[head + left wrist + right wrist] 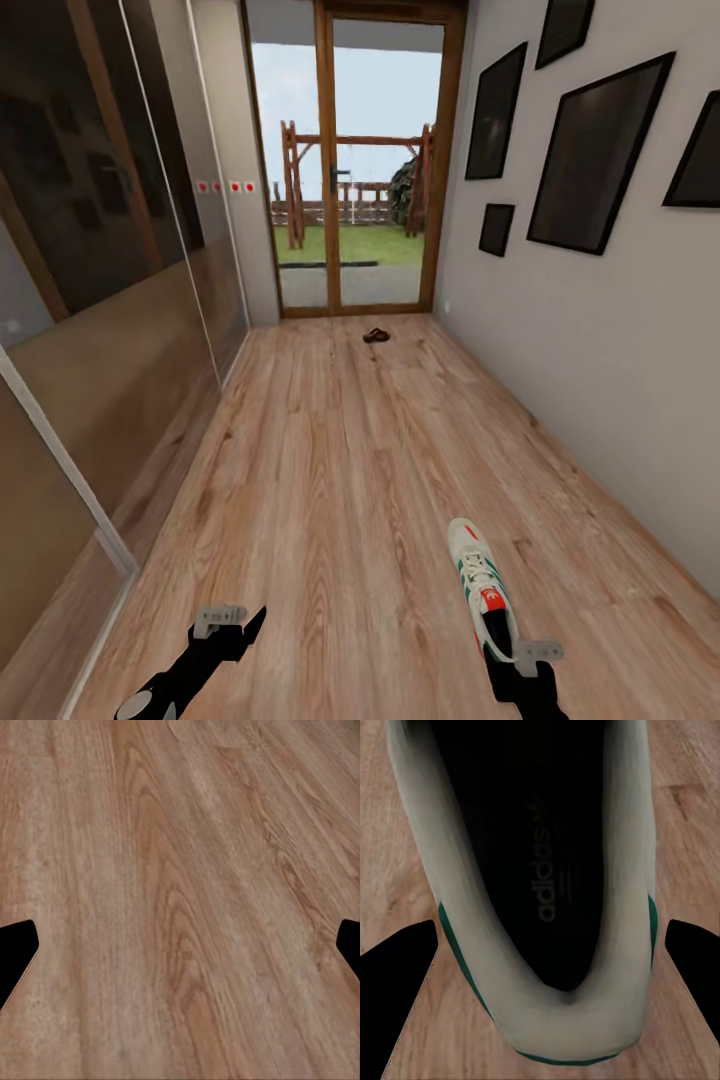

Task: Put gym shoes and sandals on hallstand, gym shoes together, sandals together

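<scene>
One white gym shoe (478,575) with green stripes and a red tongue patch is held in my right gripper, toe pointing away from me. My right gripper (502,645) holds it by the heel. In the right wrist view the gripper (544,975) straddles the shoe's heel opening (540,870). My left gripper (245,628) is open over bare planks (180,870). Far off by the glass door lies a small dark brown sandal (376,335); whether it is one or a pair I cannot tell. The hallstand is out of view.
A mirrored wardrobe (110,300) lines the left side. The right wall (600,350) carries dark picture frames (595,150). A wood-framed glass door (345,170) closes the far end of the corridor.
</scene>
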